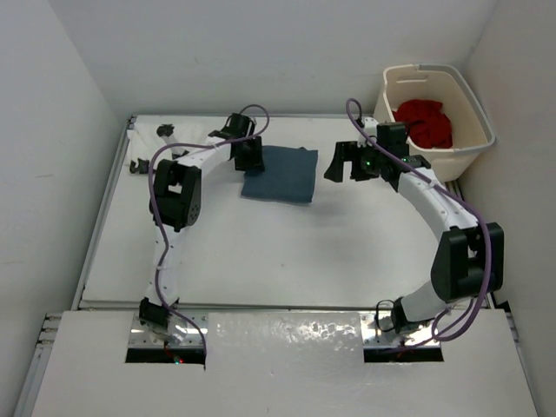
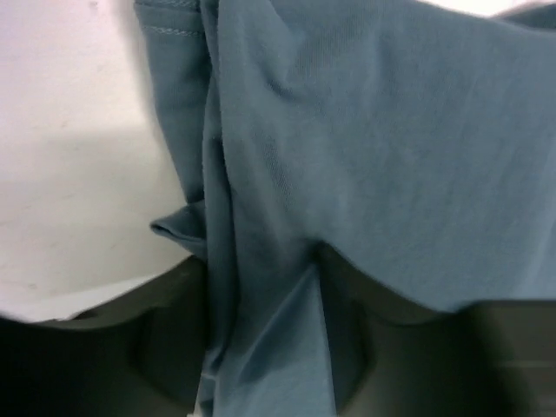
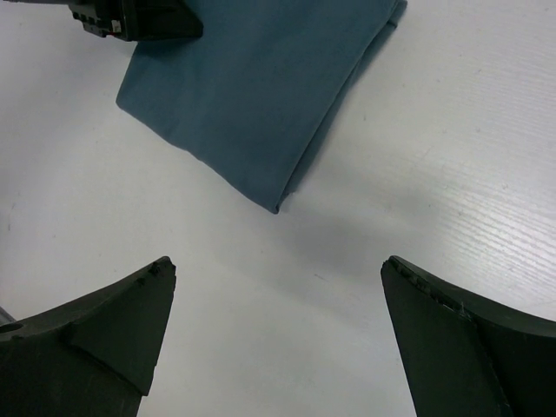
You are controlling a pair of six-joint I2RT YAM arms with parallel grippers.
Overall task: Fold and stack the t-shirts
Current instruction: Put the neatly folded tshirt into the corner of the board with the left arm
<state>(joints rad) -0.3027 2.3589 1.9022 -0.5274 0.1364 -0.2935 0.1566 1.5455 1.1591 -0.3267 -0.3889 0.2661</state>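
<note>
1. The white table (image 1: 287, 252) fills most of my top view, and both arms reach over it from the near edge.
2. The cream laundry basket (image 1: 476, 117) stands at the far right corner, just beside the wrist of the right arm.
3. The blue-grey t-shirt (image 1: 282, 174) lies flat on the far middle part of the table. It is folded to a neat rectangle and sits between the two grippers.
4. The red t-shirt (image 1: 426, 122) sits crumpled inside the basket.
5. The right gripper (image 3: 278, 262) hovers over bare table just to the right of the blue-grey t-shirt and does not touch it. Its fingers stand wide apart with nothing between them.
6. The left gripper (image 1: 250, 156) is at the left edge of the blue-grey t-shirt. In my left wrist view the cloth lies beneath the fingers and a fold runs down between them. It seems they are around the cloth, but I cannot tell if they pinch it.
</note>
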